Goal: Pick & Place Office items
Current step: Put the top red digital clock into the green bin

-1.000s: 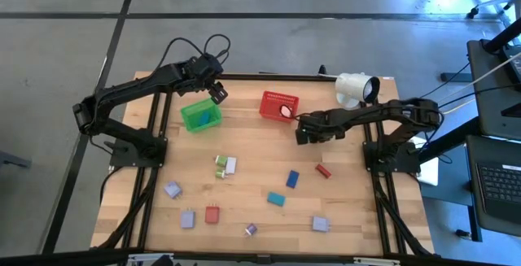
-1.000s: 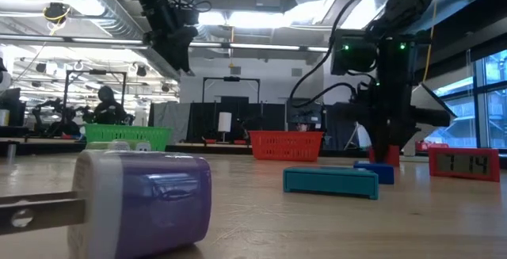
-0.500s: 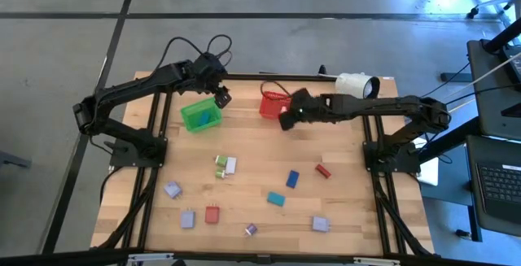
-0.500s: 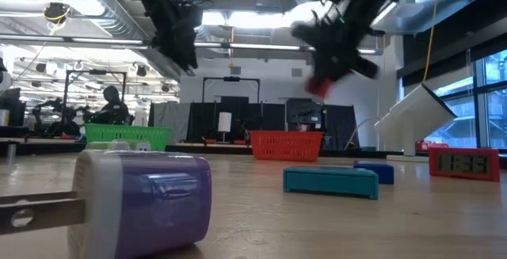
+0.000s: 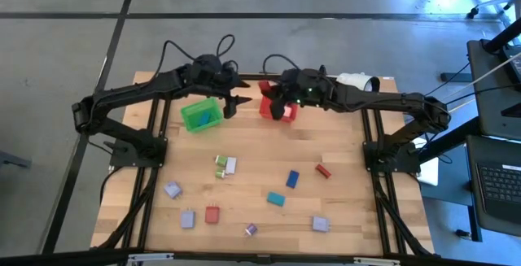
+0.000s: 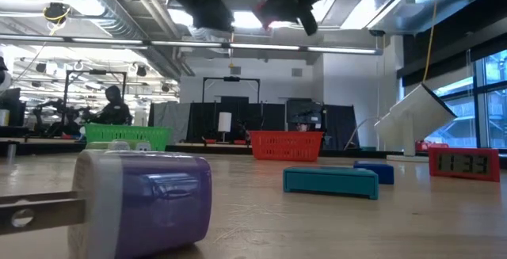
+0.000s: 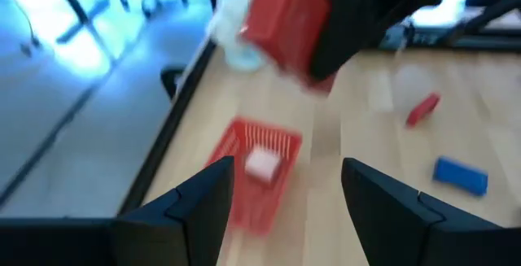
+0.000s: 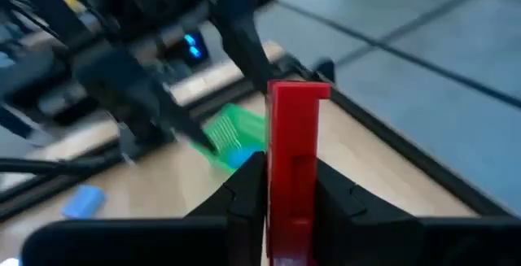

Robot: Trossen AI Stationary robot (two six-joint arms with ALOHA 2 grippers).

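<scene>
My right gripper [image 5: 285,105] is high over the red mesh basket [image 5: 266,107] at the far edge, shut on a red block [image 8: 295,136]. The left wrist view shows that block [image 7: 285,18] in the air above the basket [image 7: 256,168], which holds a pale piece [image 7: 262,163]. My left gripper [image 5: 234,103] hovers open between the green mesh basket [image 5: 201,115] and the red one, holding nothing. The other office items lie on the table's near half: green-white [image 5: 223,166], blue [image 5: 292,179], teal [image 5: 276,198], red [image 5: 323,171] and several lavender pieces. My right gripper pinches the red block between its two fingers at the block's lower part [image 8: 291,180]. The block's free end [image 8: 299,95] sticks out well past the fingertips. It is lifted clear, in the air above the red basket.
A white tube-shaped object [image 5: 358,82] sits at the far right edge. Close to the low camera lie a lavender piece [image 6: 142,196], a teal block [image 6: 331,180] and a red piece with a display [image 6: 463,162]. Bare wood lies between the baskets and the scattered pieces.
My right gripper has risen from table height at the right-centre of the table and swung toward the far left, carrying the red block up and over the red basket. My left gripper has shifted a little toward the red basket.
</scene>
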